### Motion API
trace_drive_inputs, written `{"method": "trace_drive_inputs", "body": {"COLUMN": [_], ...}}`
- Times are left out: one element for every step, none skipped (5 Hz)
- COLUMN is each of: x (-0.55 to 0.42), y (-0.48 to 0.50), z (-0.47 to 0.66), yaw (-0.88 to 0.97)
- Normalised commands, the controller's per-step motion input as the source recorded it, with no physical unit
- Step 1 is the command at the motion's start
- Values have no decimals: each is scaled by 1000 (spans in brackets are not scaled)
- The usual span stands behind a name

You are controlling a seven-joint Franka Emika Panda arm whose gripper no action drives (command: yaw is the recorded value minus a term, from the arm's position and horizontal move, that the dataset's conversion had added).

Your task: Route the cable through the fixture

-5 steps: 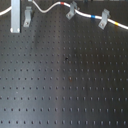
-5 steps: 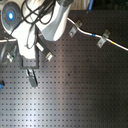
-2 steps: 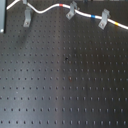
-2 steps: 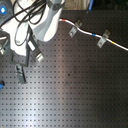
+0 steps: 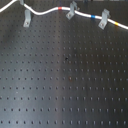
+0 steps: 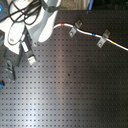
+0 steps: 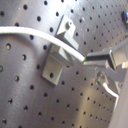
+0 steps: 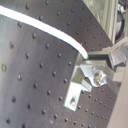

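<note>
The cable [image 5: 47,12] runs across the top of the first exterior view, from the upper left corner, past a red band, then blue and yellow bands toward the upper right. It passes at two slim grey clips there, the middle clip [image 5: 72,11] and the right clip [image 5: 104,18]. The fixture [image 5: 26,19], third clip of the same kind, stands in the upper left of the frame w/ the cable just above it; can't tell if the cord sits in its hook. All rest on a black perforated board [image 5: 64,85].

In the second exterior view the arm [image 6: 42,22] fills the upper left, and the cable [image 6: 92,36] leaves it toward the right edge through the two clips.

In the first wrist view the gripper [image 7: 92,59] is pinched onto the cable [image 7: 30,33], fingertips closed on the cord partway along, right beside the fixture [image 7: 56,56]. The cord seems to cross over the bracket, approx at its top, though blur makes contact unclear
</note>
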Motion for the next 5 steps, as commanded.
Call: {"method": "trace_drive_inputs", "body": {"x": [-322,-91,102,93,36], "y": [151,243,274,180,78], "z": [209,360,305,130,14], "yaw": [431,291,249,254,269]}}
